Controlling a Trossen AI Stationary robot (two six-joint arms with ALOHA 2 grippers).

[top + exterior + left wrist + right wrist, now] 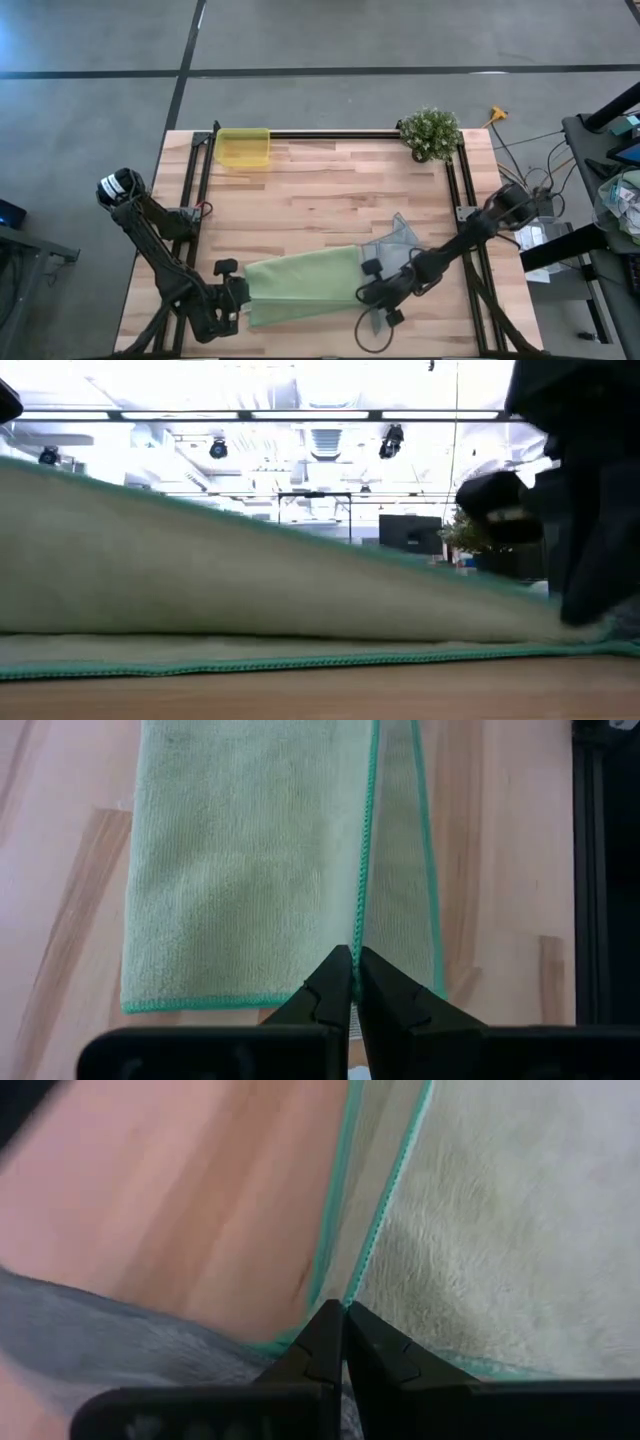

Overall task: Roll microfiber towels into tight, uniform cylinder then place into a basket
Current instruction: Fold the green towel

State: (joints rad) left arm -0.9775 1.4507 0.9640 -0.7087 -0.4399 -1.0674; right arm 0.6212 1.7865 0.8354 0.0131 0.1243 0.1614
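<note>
Up at the far left corner of the pale wooden table (320, 190), the small rectangular translucent yellow plastic basket (243, 148) stands with nothing visible inside it; both cloths lie well apart from it, toward the near edge. The light green microfiber towel (305, 283) is spread in a folded band across the near middle of the table, its upper layer lifted so that the low view sees it as a long slope falling to the right over a flat lower layer edged in darker green stitching. The left gripper (353, 982) sits at the towel's left end, its two dark fingers pressed together on the stitched edge of the upper fold. The right gripper (343, 1335) is at the towel's right end, its fingers likewise closed tight on the teal hem of that same layer, where two hems run side by side. Under and beside the right gripper lies the grey-blue microfiber towel (398, 242), crumpled, one corner pointing away toward the far side and part of it tucked beneath the green one. A small leafy green potted plant (431, 133) stands at the far right corner of the table.
</note>
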